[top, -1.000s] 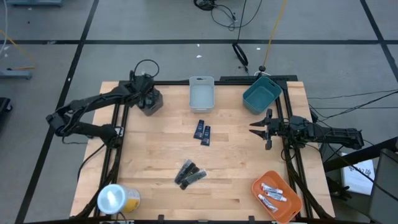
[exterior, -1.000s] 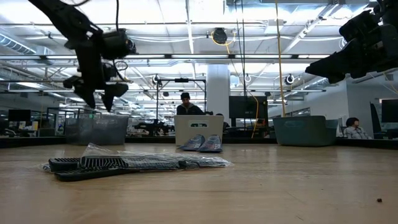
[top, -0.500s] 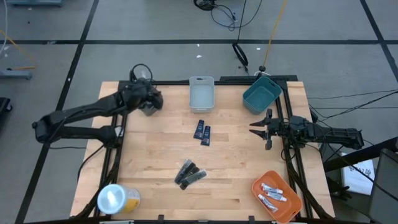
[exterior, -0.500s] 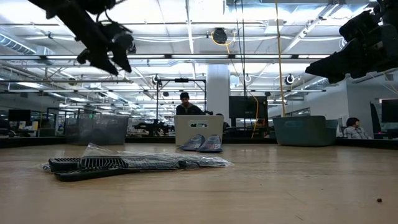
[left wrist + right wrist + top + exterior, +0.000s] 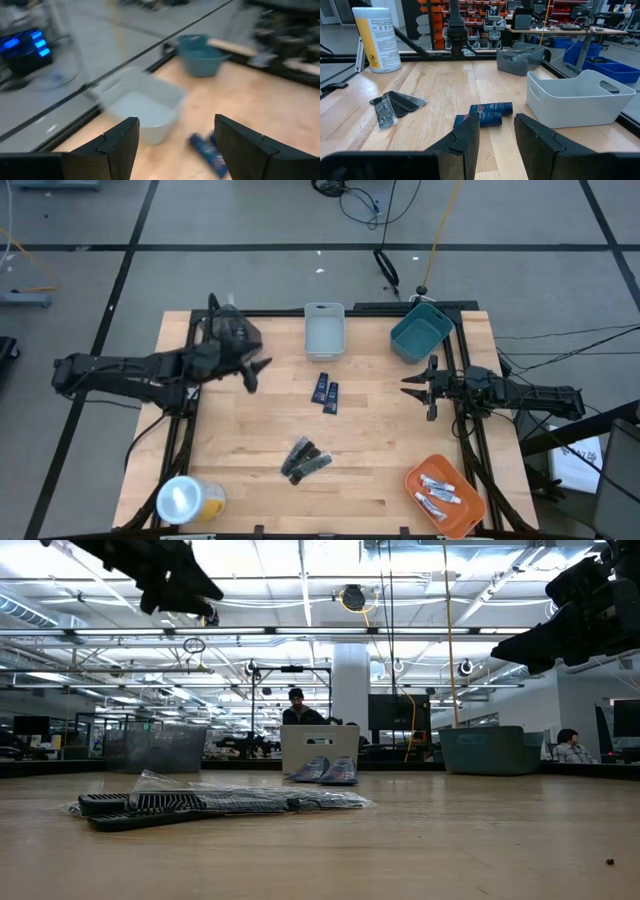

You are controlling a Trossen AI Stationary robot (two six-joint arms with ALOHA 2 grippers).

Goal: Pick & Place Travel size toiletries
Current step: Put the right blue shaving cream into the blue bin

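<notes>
- While the left gripper [image 5: 255, 372] hangs above the tabletop [image 5: 380, 470] at its far-left part, its fingers [image 5: 118, 142] stand spread, holding nothing.
- Right gripper [image 5: 415, 387] waits at the right edge, fingers [image 5: 468, 137] apart, empty.
- Two dark blue packets [image 5: 325, 391] lie mid-tabletop, just near of the white bin [image 5: 324, 332].
- Black sticks [image 5: 305, 459] lie bundled nearer, centre.
- Silvery-white tubes [image 5: 438, 493] sit inside the orange tray [image 5: 416, 477], near-right corner.
- Teal bin [image 5: 420, 332] far right.
</notes>
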